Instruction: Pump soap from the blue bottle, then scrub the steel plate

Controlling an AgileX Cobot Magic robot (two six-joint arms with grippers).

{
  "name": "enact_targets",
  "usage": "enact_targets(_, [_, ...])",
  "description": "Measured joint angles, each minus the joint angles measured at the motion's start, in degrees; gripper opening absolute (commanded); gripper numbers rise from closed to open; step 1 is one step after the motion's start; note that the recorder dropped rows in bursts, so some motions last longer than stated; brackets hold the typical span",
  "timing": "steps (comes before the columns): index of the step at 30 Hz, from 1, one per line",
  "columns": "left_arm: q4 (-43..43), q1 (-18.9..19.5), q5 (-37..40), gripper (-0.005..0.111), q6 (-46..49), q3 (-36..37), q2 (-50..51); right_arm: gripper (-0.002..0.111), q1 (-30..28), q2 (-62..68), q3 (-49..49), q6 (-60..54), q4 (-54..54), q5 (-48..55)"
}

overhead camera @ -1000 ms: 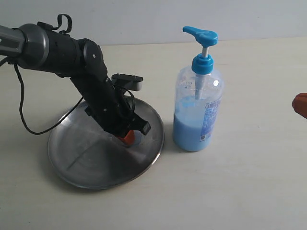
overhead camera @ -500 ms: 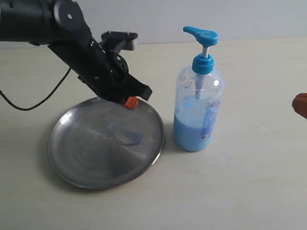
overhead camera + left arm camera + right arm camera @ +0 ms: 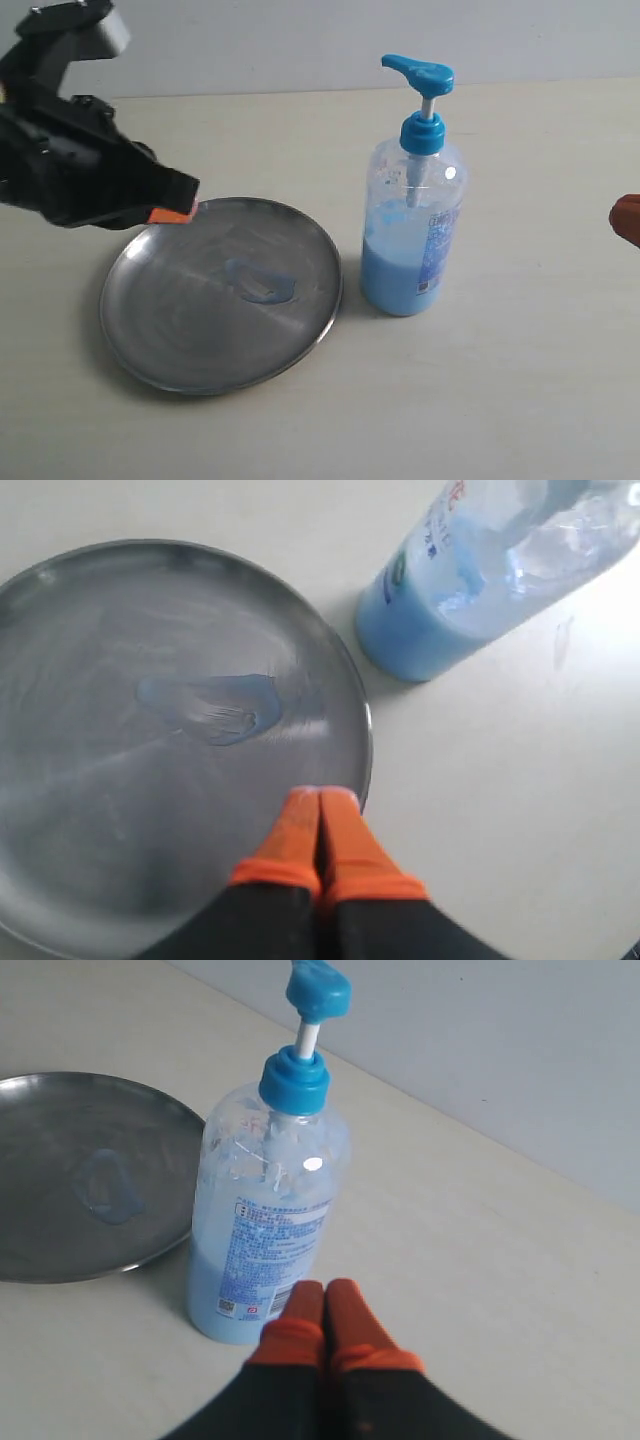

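Observation:
The steel plate (image 3: 180, 345) lies on the table left of centre, with a smeared bluish puddle of soap (image 3: 262, 282) on it. The blue bottle (image 3: 412, 225) stands upright just right of the plate, about half full of pale blue liquid. My left gripper (image 3: 183, 212) hangs above the plate's far left rim, orange fingertips pressed together and empty. In the left wrist view the left gripper (image 3: 322, 798) sits over the steel plate (image 3: 90, 810), with the soap (image 3: 215, 702) and the blue bottle (image 3: 470, 590) beyond. My right gripper (image 3: 323, 1290) is shut and empty, close to the blue bottle (image 3: 265, 1220).
A pale table top (image 3: 500, 400) surrounds everything, with a light wall behind. An orange fingertip (image 3: 627, 218) shows at the right edge of the exterior view.
My left arm has lifted off the plate and pulled back to the upper left, uncovering the smeared soap. The bottle, plate and right gripper have stayed put.

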Motion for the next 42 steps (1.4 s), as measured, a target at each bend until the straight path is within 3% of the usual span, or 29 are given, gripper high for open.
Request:
enact_targets(6, [0.0, 0.0, -0.7, 0.0, -0.7, 9.2, -23.9, 0.0, 0.0, -5.5, 0.0, 0.0, 0.0, -0.1])
enact_targets(12, [0.0, 0.0, -1.5, 0.0, -1.4, 11.2, -38.8, 0.0, 0.0, -5.8, 0.0, 4.3, 0.0, -0.1])
enact_targets(23, [0.5, 0.0, -4.5, 0.0, -0.7, 11.2, -45.8, 0.0, 0.0, -5.5, 0.0, 10.4, 0.4, -0.1])
enact_targets(42, [0.5, 0.0, -5.2, 0.0, -0.6, 11.2, -46.0, 0.0, 0.0, -5.5, 0.0, 10.7, 0.2, -0.1])
